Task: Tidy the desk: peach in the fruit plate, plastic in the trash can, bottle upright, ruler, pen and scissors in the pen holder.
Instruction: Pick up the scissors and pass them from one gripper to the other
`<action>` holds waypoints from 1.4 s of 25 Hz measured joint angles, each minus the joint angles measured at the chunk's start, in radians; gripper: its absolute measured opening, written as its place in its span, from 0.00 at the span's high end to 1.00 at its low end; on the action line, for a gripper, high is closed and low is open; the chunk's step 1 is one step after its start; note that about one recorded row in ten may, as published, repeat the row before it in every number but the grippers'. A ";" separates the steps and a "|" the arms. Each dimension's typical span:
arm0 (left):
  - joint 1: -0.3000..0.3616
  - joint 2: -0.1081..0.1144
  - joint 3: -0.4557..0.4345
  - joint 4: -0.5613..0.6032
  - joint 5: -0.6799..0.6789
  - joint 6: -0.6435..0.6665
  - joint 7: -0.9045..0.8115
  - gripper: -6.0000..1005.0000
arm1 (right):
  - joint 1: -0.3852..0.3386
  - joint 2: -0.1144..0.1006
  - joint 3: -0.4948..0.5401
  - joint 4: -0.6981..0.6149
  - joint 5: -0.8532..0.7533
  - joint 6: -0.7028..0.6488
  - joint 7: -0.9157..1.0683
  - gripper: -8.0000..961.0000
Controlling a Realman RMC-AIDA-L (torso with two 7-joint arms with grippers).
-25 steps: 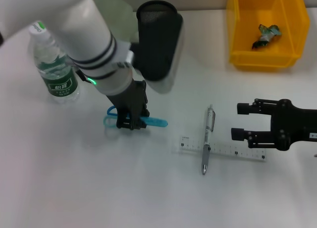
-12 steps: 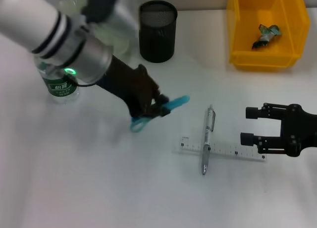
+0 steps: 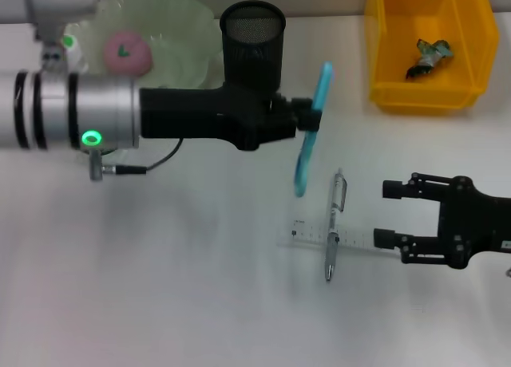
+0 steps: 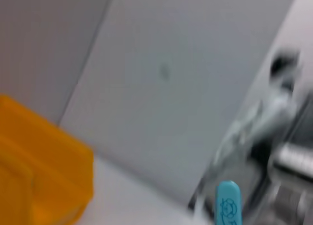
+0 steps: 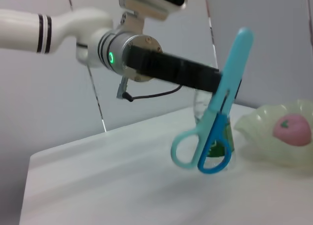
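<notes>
1. The scissors (image 3: 310, 128) hung in the air just beside the pen holder (image 3: 252, 40), blade tip up and handle loops down, clamped near mid-length by the left gripper (image 3: 302, 116).
2. Judged risk: handles-down, the loops could catch on the holder's rim, or the pair could swivel in so narrow a grip and slip out onto the desk.
3. A second risk: a low swing might tip the light mesh holder.
4. The pen holder showed nothing inside that could be made out.
5. The fruit plate (image 3: 188, 32) held the peach (image 3: 126, 53).
6. The yellow bin (image 3: 429, 44) held the crumpled plastic (image 3: 428, 56).
7. The pen (image 3: 334, 234) lay across the ruler (image 3: 355, 241) on the desk, just beside the right gripper (image 3: 385, 214), whose fingers stood wide and empty.
</notes>
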 joint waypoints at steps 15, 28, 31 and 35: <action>0.068 -0.009 0.040 -0.577 -0.645 0.066 0.183 0.78 | 0.019 0.025 0.081 0.372 0.185 0.061 -0.584 0.22; -0.051 -0.011 -0.253 -0.898 -0.551 0.024 0.158 0.79 | 0.106 0.035 0.125 0.737 0.418 0.150 -1.118 0.22; -0.045 -0.011 -0.407 -0.916 -0.414 -0.006 0.160 0.79 | 0.128 0.035 0.171 0.782 0.416 0.180 -1.168 0.22; -0.042 -0.011 -0.524 -0.928 -0.299 -0.032 0.161 0.79 | 0.145 0.035 0.199 0.805 0.415 0.197 -1.186 0.22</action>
